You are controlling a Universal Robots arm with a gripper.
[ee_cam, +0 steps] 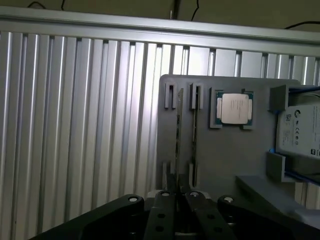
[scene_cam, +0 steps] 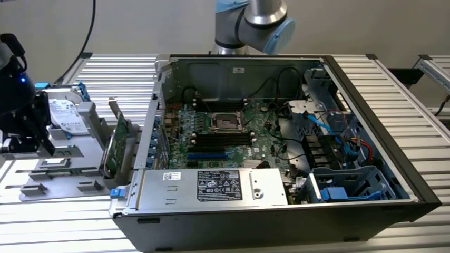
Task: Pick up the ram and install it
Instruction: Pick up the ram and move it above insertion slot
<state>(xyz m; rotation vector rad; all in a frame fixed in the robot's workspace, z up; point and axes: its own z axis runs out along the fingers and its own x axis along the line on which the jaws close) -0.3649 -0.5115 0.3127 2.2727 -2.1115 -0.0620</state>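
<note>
The pincer (scene_cam: 27, 139) hangs low at the exterior view's left, black and pointing downward, and the bulky dark wrist (scene_cam: 14, 63) rises directly above it with a small blue light (scene_cam: 25, 80) glowing on its side. Well away from the pincer, toward the exterior view's right and further back, the arm's grey joint (scene_cam: 262, 18) with pale blue caps stands high. In the wrist view the pincer (ee_cam: 180, 200) shows as a black, screw-studded body
</note>
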